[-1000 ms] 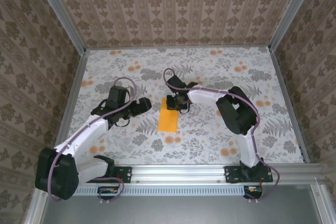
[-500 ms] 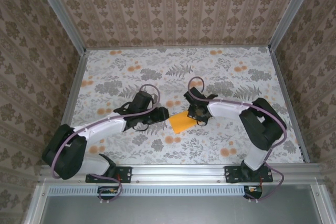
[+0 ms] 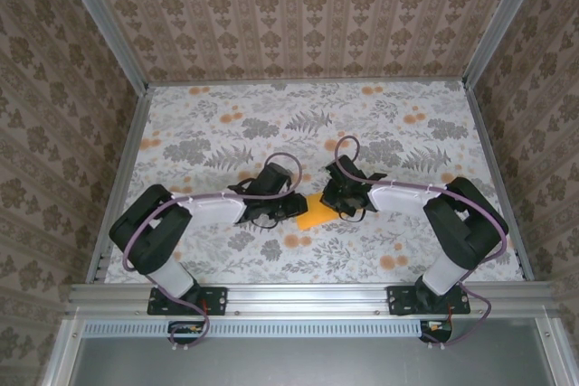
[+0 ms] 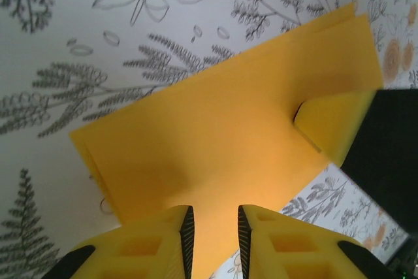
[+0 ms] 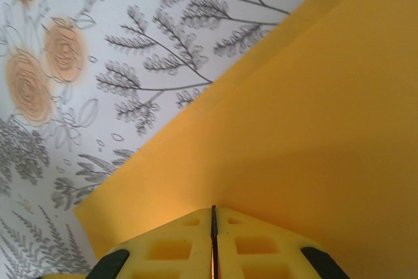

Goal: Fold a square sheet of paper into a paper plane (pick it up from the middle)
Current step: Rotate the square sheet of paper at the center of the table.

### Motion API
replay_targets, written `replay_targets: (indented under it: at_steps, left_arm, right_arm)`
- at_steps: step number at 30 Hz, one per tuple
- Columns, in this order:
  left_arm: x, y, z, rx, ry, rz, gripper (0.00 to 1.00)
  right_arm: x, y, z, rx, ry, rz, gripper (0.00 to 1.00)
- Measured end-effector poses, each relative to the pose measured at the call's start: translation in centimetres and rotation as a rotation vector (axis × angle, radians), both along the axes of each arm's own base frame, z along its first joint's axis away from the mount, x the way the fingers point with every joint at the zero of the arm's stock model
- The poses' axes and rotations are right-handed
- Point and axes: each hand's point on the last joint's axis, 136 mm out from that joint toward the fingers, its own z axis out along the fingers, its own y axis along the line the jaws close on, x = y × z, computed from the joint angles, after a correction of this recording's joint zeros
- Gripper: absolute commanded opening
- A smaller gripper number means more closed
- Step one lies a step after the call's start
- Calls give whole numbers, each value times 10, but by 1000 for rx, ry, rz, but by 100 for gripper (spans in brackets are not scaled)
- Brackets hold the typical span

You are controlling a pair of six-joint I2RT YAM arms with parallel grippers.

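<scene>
We see the square sheet of paper near the middle of the floral cloth, a little toward the near side, between the two grippers. It is folded into two layers: in the right wrist view, one long edge runs just beside the other, slightly offset. In the left wrist view soft shadows lie on the paper itself.

The right gripper holds the paper at its right side. Its two fingers are pressed together with only a thin dark line between them, and the paper goes in under their tips. From the left wrist camera, one yellow finger of this gripper lies on the upper face of the paper, near its right corner.

The left gripper is at the left side of the paper, with its fingers a narrow gap apart. The orange surface shows through the gap, but we cannot tell if the near edge lies between the fingers or beyond them.

Both arms reach inward and nearly meet. The cloth is free on the far side up to the patterned walls, and also at both sides.
</scene>
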Motion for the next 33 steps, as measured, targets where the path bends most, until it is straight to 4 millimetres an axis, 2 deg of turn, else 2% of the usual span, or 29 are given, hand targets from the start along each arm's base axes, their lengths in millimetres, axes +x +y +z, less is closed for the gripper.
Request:
replay_targets:
  at_steps: [4,10,18,28,33]
  left_arm:
    - [6,-2,-2,29,5,12,27]
    - [4,5,-21,102,49,23,25]
    - [10,13,-22,130,54,46,24]
    - [44,44,-21,147,38,103,24]
    - [48,48,-21,161,28,92,24]
  right_arm:
    - [-2,1,0,6,4,34,10]
    - [-4,6,-1,29,16,72,11]
    - [-4,17,-8,68,32,107,11]
    - [30,51,-5,151,-8,140,11]
    - [31,52,1,172,-40,171,13]
